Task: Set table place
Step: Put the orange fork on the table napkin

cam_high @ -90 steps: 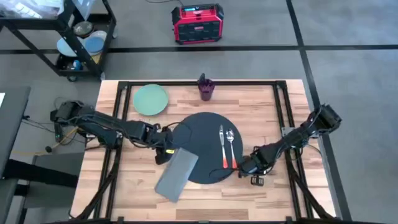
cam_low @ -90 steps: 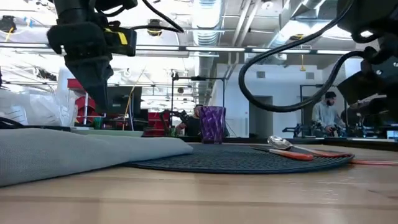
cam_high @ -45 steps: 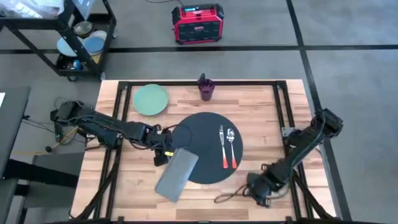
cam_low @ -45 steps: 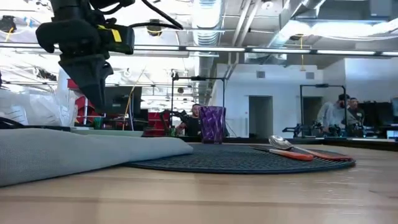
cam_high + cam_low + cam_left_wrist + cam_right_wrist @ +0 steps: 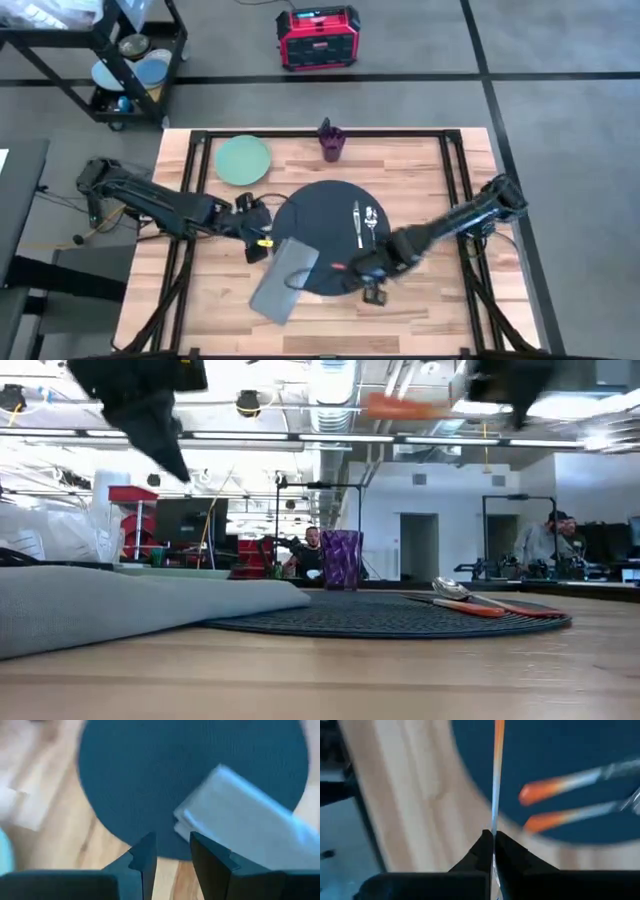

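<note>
The place, a round dark grey mat (image 5: 325, 235), lies mid-table on the wooden table (image 5: 420, 170). A knife (image 5: 357, 220) and a spoon (image 5: 371, 217) with orange handles (image 5: 555, 785) rest on its right half. My right gripper (image 5: 363, 270) hovers over the mat's near edge, shut on a thin orange-handled utensil (image 5: 496, 775). My left gripper (image 5: 262, 228) hangs open above the mat's left edge, beside the far end of a grey napkin (image 5: 283, 280) that overlaps the mat (image 5: 200, 775). A pale green plate (image 5: 243, 160) and a purple cup (image 5: 331, 142) stand at the back. My right gripper pinches the utensil's silver metal end (image 5: 493, 827) between its two fingers. The utensil runs on straight ahead of the fingers toward the table's left, its orange handle (image 5: 400, 405) the free end. It is lifted clear, high above the mat.
A black wheeled cart (image 5: 130, 60) and a red box (image 5: 318, 38) stand on the floor beyond the far edge. Bare wood lies right of the mat and along the near edge. People show in the room behind (image 5: 550, 545).
My right gripper swung from the mat's right near side toward the table's near edge, then came back left and up over the mat's near edge carrying the orange-handled utensil, now high. My left gripper has risen and drawn slightly toward the table's left.
</note>
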{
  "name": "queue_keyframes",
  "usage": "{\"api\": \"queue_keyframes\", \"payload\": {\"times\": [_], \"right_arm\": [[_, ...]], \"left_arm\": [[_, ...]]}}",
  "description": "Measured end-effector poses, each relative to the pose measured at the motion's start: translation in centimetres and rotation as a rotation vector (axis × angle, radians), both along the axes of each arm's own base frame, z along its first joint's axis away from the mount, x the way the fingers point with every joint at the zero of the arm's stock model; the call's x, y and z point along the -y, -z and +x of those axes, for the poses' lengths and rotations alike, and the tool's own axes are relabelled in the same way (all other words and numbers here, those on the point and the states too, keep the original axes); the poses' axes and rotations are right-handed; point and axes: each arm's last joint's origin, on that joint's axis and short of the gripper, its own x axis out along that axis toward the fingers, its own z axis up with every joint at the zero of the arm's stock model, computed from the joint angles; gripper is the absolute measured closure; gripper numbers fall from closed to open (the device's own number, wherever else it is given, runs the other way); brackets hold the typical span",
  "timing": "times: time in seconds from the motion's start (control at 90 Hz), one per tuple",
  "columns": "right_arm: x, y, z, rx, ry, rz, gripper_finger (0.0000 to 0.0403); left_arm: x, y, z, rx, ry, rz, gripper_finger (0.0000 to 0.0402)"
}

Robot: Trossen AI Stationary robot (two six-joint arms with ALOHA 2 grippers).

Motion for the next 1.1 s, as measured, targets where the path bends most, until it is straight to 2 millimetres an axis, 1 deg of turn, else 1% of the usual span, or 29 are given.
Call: {"api": "queue_keyframes", "payload": {"times": [0.1,0.2,0.256,0.344,0.422,0.489,0.556,0.622,0.667,0.722,0.767,0.811,0.9,1.0,1.1], "right_arm": [[0.3,0.5,2.7,-0.096,-0.145,-0.061,0.0402],[0.2,1.1,4.9,-0.189,-0.311,-0.105,0.0402],[0.3,0.6,5.9,-0.185,-0.414,-0.13,0.0402],[0.9,-0.9,6.9,-0.17,-0.564,-0.191,0.0403],[1.6,-1.8,8.1,-0.103,-0.674,-0.22,0.0403],[2.2,-2.4,8.5,-0.071,-0.763,-0.233,0.0403],[2.9,-2.2,8.6,-0.077,-0.82,-0.239,0.0403],[3.4,-1.8,8.6,-0.107,-0.864,-0.206,0.0403],[3.2,-1.1,8.9,-0.1,-0.918,-0.145,0.0403],[3.0,-0.4,9.1,-0.088,-1.029,-0.069,0.0403],[2.6,0.2,9.4,-0.081,-1.101,-0.053,0.0403],[2.0,0.6,9.7,-0.067,-1.135,-0.05,0.0403],[1.0,2.3,10.2,-0.072,-1.151,0.029,0.0403],[0.2,4.1,11.3,-0.028,-1.097,0.083,0.0403],[-0.3,4.0,12.4,0.086,-1.047,0.066,0.0403]], "left_arm": [[-0.4,-2.1,-1.9,0.126,-0.018,-0.021,0.0299],[-1.1,-3.9,-3.8,0.227,-0.028,-0.048,0.0299],[-1.5,-4.5,-4.9,0.267,-0.033,-0.057,0.0299],[-2.1,-5.1,-6.4,0.302,-0.065,-0.041,0.0299],[-2.5,-5.2,-7.3,0.308,-0.112,-0.038,0.0299],[-2.6,-5.1,-7.8,0.292,-0.135,-0.052,0.0299],[-2.7,-4.8,-8.0,0.26,-0.151,-0.056,0.0299],[-2.7,-4.5,-8.1,0.229,-0.166,-0.058,0.0299],[-2.7,-4.3,-8.0,0.213,-0.168,-0.053,0.0299],[-2.6,-4.2,-7.9,0.2,-0.169,-0.049,0.0299],[-2.6,-4.1,-7.7,0.197,-0.177,-0.054,0.0299],[-2.5,-4.1,-7.5,0.199,-0.187,-0.062,0.0299],[-2.4,-3.8,-7.1,0.194,-0.22,-0.086,0.0299],[-2.1,-3.4,-6.4,0.172,-0.256,-0.102,0.0299],[-1.8,-2.8,-5.5,0.129,-0.258,-0.089,0.0299]]}}
